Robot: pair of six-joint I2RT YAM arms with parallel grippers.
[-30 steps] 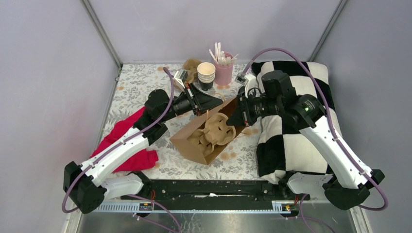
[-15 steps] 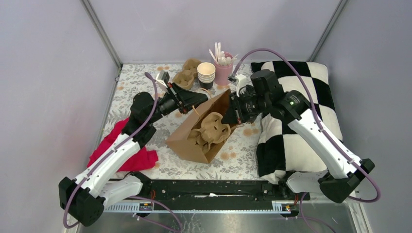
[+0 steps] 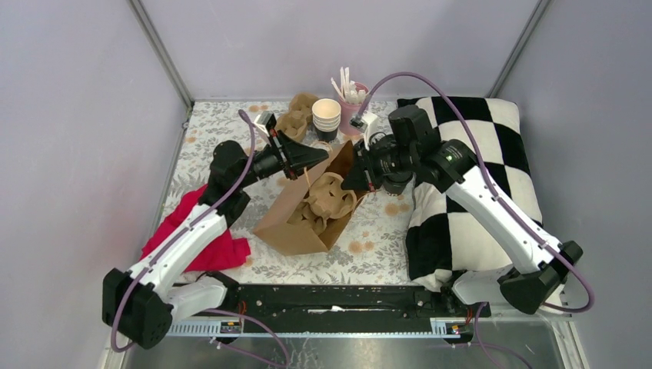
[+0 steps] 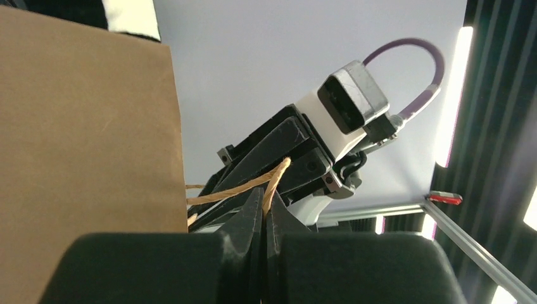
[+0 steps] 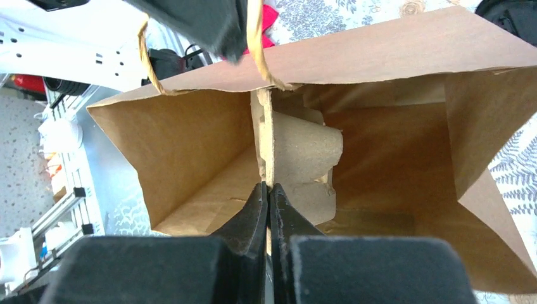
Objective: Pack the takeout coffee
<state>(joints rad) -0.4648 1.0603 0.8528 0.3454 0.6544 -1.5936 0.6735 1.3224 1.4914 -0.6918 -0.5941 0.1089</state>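
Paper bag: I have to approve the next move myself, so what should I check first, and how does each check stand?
1. Left hand shut on the twine handle: ok.
2. Right hand shut on the cup carrier's outer rim: ok.
3. Carrier inside the paper bag: ok.
4. Bag standing upright: not ok, it is tilted.
5. Lidded coffee in the carrier: not ok, none seen in any view.

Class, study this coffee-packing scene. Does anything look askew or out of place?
The paper bag is tilted over mid-table, and its cardboard carrier stands on edge inside rather than flat. A checkered pillow and red cloth seem out of place at a packing station.
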